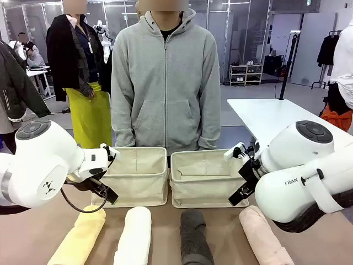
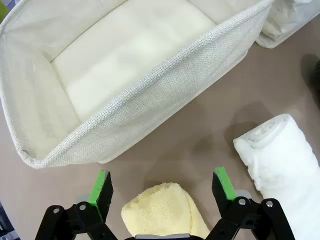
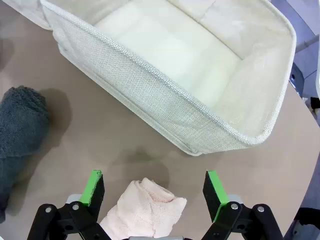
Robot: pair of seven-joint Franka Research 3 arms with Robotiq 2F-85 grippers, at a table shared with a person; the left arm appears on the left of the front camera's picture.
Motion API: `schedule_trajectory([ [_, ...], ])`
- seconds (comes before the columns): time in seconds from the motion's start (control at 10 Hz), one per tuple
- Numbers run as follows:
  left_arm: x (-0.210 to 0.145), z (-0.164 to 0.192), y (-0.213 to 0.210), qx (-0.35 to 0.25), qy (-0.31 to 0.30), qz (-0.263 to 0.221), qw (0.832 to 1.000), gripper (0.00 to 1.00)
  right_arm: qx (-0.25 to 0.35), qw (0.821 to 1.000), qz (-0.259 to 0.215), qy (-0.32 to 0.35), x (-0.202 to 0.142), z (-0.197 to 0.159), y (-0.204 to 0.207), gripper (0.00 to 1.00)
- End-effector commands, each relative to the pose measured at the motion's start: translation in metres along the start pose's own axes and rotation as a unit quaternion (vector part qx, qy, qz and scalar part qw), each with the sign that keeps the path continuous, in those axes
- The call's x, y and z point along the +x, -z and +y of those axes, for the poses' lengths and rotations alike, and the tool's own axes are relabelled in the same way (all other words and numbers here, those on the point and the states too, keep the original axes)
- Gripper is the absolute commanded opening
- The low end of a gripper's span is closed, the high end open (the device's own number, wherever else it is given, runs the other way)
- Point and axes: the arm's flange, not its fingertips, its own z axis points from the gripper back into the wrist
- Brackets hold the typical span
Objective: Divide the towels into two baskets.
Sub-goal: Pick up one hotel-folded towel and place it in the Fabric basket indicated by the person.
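Rolled and set side by side, the yellow towel [image 1: 80, 234] and white towel [image 1: 134, 234] lay on the robot's side of the left basket [image 1: 135, 187]. The grey towel [image 1: 194, 236] and pink towel [image 1: 263, 234] lay likewise before the right basket [image 1: 204, 190], and every long axis pointed at the baskets, which were empty. The left gripper [image 2: 162, 180] hung wide open, holding nothing, its jaws spanning the yellow roll's basket-ward end. The right gripper [image 3: 152, 180], equally open and empty, straddled the pink roll's end. Each arm was nearest its own outer towel.
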Motion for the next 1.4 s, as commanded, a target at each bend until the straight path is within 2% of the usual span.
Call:
schedule_trajectory([
  [0.0,0.000,0.000,0.000,0.000,0.000,0.000,1.000,1.00,0.000,1.000,0.000,0.000,0.000,0.000,0.000,1.00],
  [0.9,0.000,0.000,0.000,0.000,0.001,0.000,1.000,1.00,0.000,1.000,0.000,0.000,0.000,-0.001,0.000,1.00],
  [1.1,0.008,0.008,-0.024,-0.034,-0.021,0.005,0.999,1.00,0.033,0.999,0.008,0.035,0.010,-0.017,-0.029,1.00],
  [1.2,0.008,0.017,-0.037,-0.094,-0.051,0.020,0.994,1.00,0.066,0.996,0.015,0.063,0.013,-0.028,-0.041,1.00],
  [1.3,0.007,0.027,-0.044,-0.119,-0.077,0.021,0.990,1.00,0.102,0.991,0.009,0.089,0.013,-0.041,-0.049,1.00],
])
